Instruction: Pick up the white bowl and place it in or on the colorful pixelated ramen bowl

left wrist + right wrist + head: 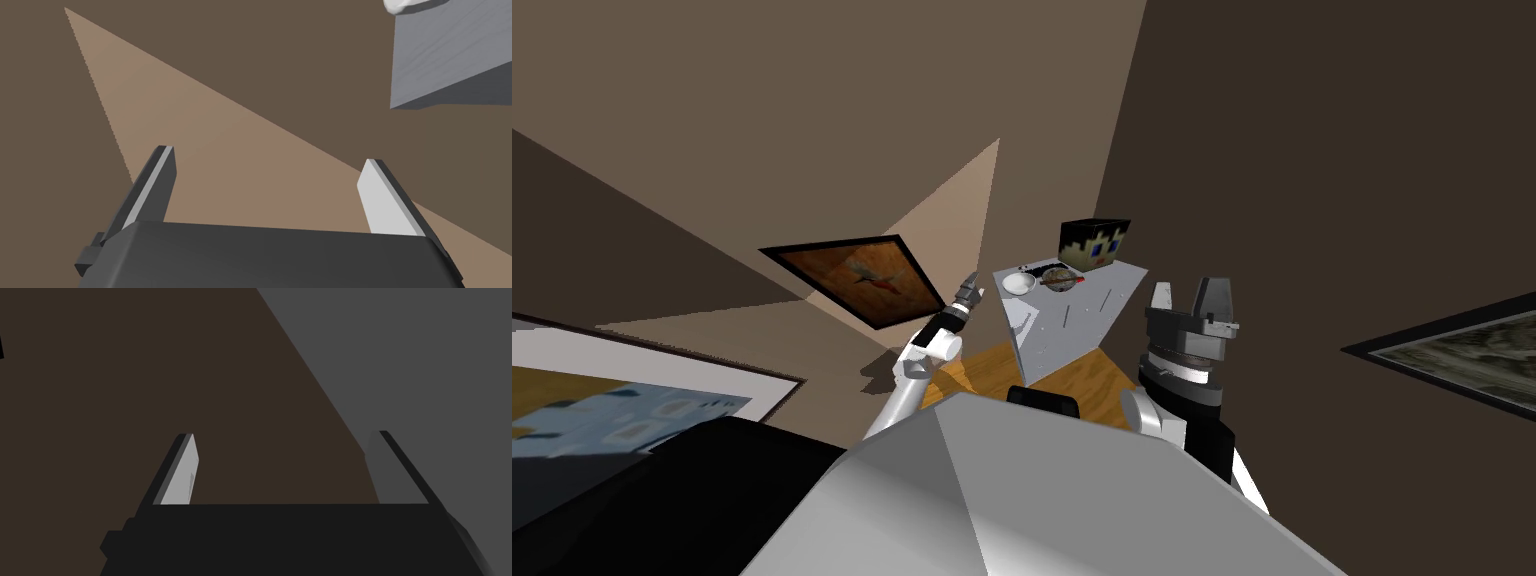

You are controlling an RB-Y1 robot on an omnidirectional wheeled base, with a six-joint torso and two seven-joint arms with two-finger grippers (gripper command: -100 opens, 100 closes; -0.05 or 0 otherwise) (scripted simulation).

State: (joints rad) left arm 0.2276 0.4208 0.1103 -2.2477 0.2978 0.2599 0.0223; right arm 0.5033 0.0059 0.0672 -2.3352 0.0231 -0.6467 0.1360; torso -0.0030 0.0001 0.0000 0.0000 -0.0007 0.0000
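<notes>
"Reaching it?"

"Not yet. My left fingers (385, 200) stood apart beside the tabletop (445, 55), right fingers (180, 480) likewise. The white bowl (1018, 283) sat on it beside the ramen bowl (1058, 278); rising over its rim seemed next."

Home rm: framed pics (857, 278), brown walls (762, 100), wood floor (1084, 382), grey cabinet (1067, 315).

The white bowl (1019, 283) is plain, without pattern. The ramen bowl (1058, 278) is mottled brown with red and black specks. The table (1082, 320) is grey. The far cube (1094, 244) is pixelated in black, yellow and blue. The floor (1087, 385) is orange-brown.
</notes>
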